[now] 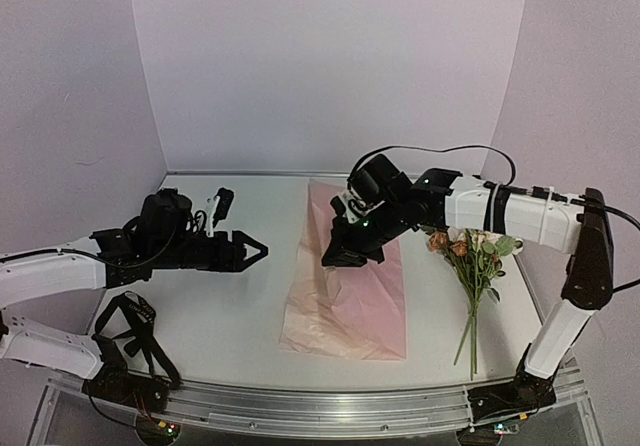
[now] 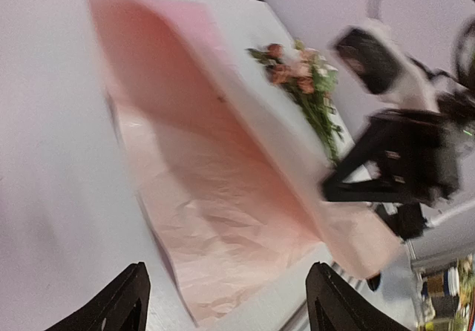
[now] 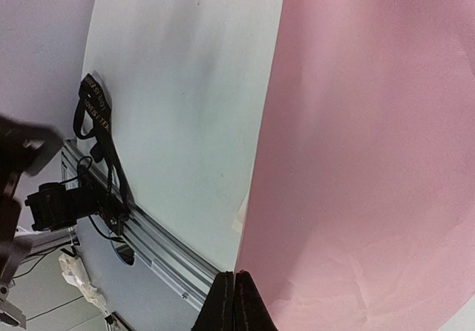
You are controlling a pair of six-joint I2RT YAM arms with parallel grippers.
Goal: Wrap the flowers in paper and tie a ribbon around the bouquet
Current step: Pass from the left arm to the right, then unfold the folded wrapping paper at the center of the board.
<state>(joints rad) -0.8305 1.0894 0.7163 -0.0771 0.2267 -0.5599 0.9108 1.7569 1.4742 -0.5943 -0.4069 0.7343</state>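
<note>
While the right gripper [image 3: 234, 303] has its fingertips pressed together on the right long edge of the paper [image 1: 345, 311], holding that edge raised off the table [image 1: 230, 316] as a slanting flap, the left gripper [image 1: 258, 251] hangs just left of the paper with its jaws apart, touching nothing.

The paper lies with its long side running from the near edge of the table toward the back wall, and its left part is flat on the surface. The flowers [image 1: 475, 266] lie to the right of the paper, near its right side but not on it. Their long axis is roughly parallel to the paper's long side, with the rose heads at the far end and the stem ends toward the near edge. The ribbon [image 1: 135, 331] lies looped well to the left of the paper, by the left arm's base.

Getting the flowers onto the paper looks like the next need. They lie on the right arm's side, while the free left gripper would have to cross the whole sheet.
</note>
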